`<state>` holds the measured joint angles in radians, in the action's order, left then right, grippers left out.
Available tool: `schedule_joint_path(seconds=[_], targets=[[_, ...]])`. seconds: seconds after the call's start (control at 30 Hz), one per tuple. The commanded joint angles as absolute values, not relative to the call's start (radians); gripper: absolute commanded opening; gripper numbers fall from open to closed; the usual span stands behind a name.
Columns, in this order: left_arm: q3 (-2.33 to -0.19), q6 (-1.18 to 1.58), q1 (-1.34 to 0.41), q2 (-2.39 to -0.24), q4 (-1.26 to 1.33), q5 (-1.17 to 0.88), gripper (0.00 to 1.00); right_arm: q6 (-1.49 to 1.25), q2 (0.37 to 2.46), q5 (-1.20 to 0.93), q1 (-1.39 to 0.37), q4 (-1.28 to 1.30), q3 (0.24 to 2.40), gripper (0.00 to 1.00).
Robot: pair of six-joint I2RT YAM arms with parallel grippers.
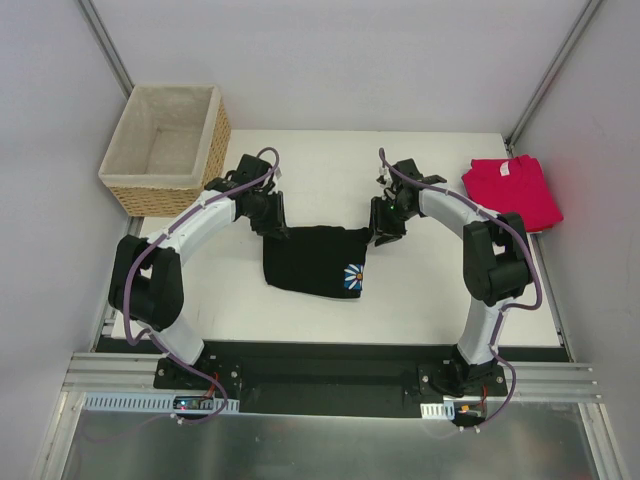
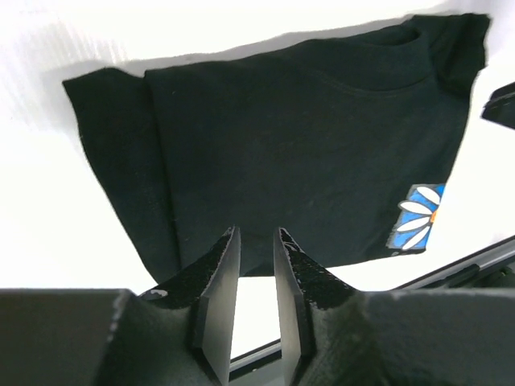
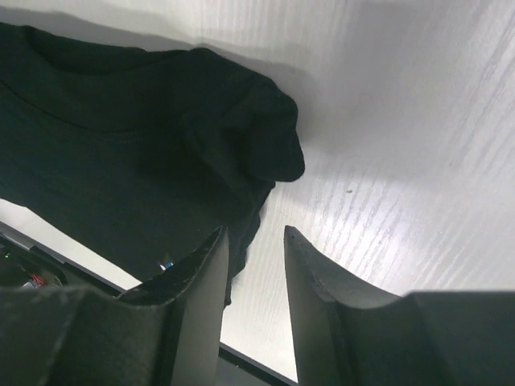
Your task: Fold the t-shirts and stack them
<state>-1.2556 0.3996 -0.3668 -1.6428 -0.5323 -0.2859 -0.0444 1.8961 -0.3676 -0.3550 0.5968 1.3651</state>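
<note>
The black t-shirt [image 1: 312, 258] lies partly folded in the middle of the table, its blue daisy print [image 1: 353, 277] at the near right corner. The left wrist view shows it spread flat [image 2: 290, 137], collar at the top right and print [image 2: 417, 219] on the right. My left gripper [image 1: 272, 226] hovers over the shirt's far left corner; its jaws [image 2: 257, 233] are open a little, and the shirt's edge and bare table show between them. At the far right corner my right gripper [image 1: 382, 232] is open [image 3: 253, 233], empty, beside a bunched sleeve [image 3: 265, 137]. The pinkish-red t-shirt [image 1: 512, 190] lies folded at the right.
A woven wicker basket [image 1: 165, 145] with pale lining stands at the back left. Grey walls close in both sides and the back. The table's near edge meets a black rail [image 1: 320, 365] where the arm bases are bolted.
</note>
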Motion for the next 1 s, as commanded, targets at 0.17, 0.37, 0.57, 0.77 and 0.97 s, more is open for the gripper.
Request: schedule_joint_path(seconds=[0.17, 0.37, 0.57, 0.77, 0.97], targets=[[-1.255, 0.383, -0.364, -1.703, -0.488, -0.302, 0.21, -0.055, 1.908, -0.394, -0.356, 0.575, 1.365, 0.36], [-1.256, 0.379, -0.364, -1.701, -0.482, -0.314, 0.21, -0.083, 1.927, -0.405, -0.356, 0.563, 1.365, 0.36], [-1.241, 0.374, -0.364, -1.683, -0.479, -0.311, 0.25, -0.124, 1.974, -0.462, -0.357, 0.506, 1.358, 0.37], [-1.221, 0.367, -0.362, -1.672, -0.479, -0.304, 0.25, -0.176, 1.993, -0.505, -0.359, 0.434, 1.324, 0.36], [-1.215, 0.364, -0.362, -1.681, -0.479, -0.304, 0.24, -0.157, 1.938, -0.497, -0.365, 0.457, 1.312, 0.25]])
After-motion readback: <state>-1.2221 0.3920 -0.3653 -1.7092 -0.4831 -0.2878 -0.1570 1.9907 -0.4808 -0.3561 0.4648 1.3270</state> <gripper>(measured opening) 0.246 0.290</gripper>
